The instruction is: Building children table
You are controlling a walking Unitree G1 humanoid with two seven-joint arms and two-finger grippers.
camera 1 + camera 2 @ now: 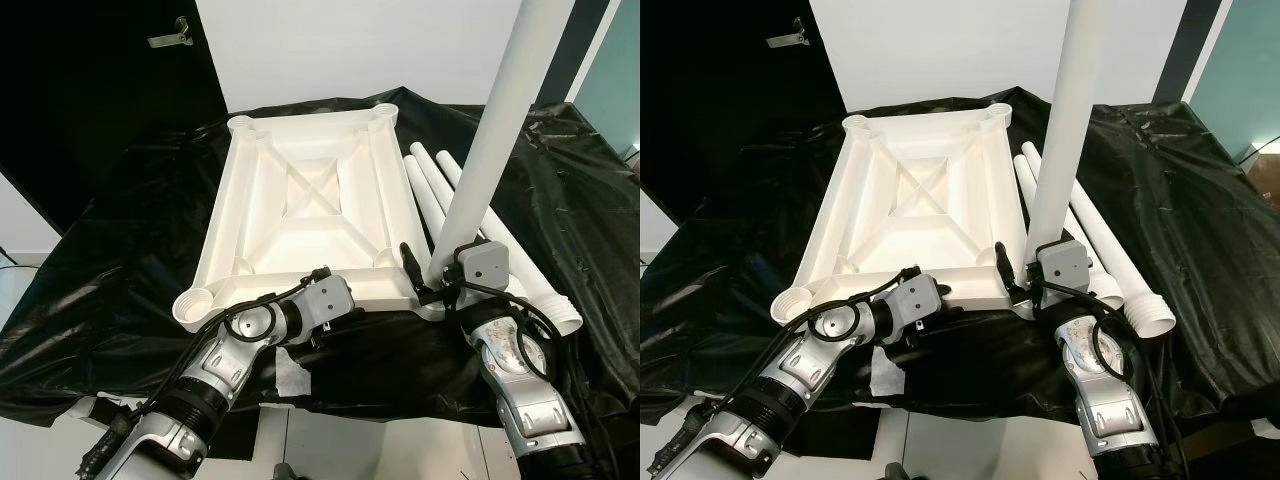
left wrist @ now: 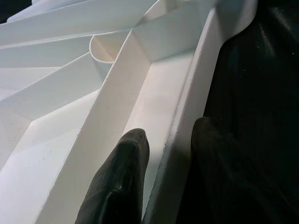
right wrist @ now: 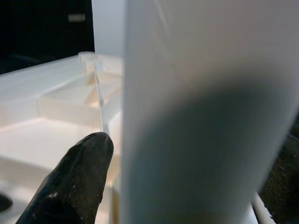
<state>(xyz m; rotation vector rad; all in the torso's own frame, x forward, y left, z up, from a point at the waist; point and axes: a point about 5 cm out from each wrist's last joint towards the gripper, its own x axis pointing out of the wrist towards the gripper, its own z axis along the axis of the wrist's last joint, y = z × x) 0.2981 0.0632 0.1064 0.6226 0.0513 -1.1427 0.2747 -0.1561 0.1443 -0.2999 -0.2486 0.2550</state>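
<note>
A white plastic table top lies upside down on a black sheet, its ribs and round corner sockets facing up. A white table leg stands upright at the near right corner socket. My right gripper is open around the leg's lower end; in the right wrist view the leg sits between a black finger and another at the frame's edge. My left gripper is shut on the top's near rim, one finger inside the wall and one outside. The near left socket stands open.
More white legs lie side by side on the sheet just right of the table top. The crinkled black sheet drapes over the work surface and hangs off its front edge. A white wall and a dark panel stand behind.
</note>
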